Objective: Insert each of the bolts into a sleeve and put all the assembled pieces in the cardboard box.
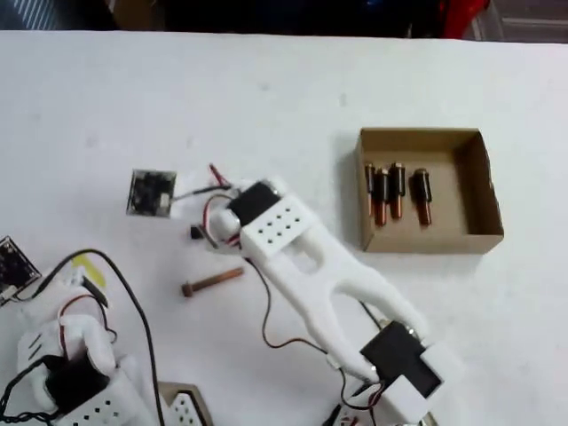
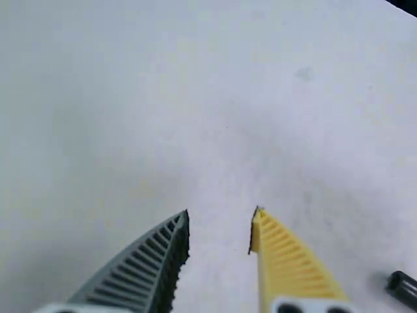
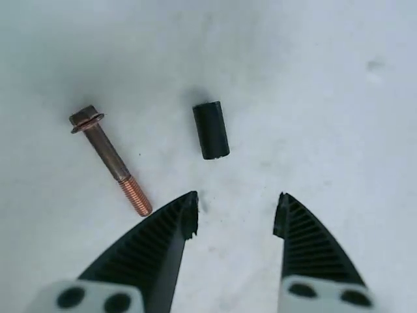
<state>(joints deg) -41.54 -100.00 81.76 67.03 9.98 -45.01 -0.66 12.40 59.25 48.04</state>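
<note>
Loose bolt (image 3: 111,160) lies flat on the table (image 1: 266,98), threaded end toward the right gripper (image 3: 236,212). Black sleeve (image 3: 211,130) lies just beside the bolt, on its side, not touching it. Right gripper hovers near the bolt, jaws spread and empty. It sits closer in line with the sleeve than the bolt, so my read is a sleeve pick comes next. Four assembled pieces (image 1: 396,193) lie side by side in the cardboard box (image 1: 484,177), well apart from the bolt, so this is likely the last pair. Left gripper (image 2: 220,222) is also released and empty, over bare table. A dark object (image 2: 401,287) is cut off at the left wrist view's edge; can't tell what it is. From above, the right arm's wrist covers its own fingertips.
</note>
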